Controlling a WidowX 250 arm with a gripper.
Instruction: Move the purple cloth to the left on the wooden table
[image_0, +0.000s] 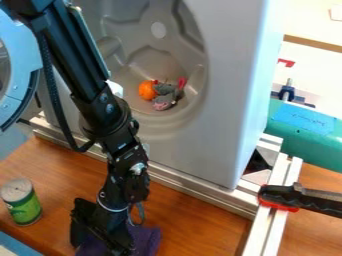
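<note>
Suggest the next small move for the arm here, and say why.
Probably a slight trial lift of the gripper, watching the purple cloth: the gripper is low at the cloth, overlapping it in the view, and whether it has hold of it can't be made out.

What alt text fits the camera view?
A black robot gripper hangs over a purple cloth on a wooden table, near a green can; behind, a grey tub holds an orange ball and grey plush toy.
</note>
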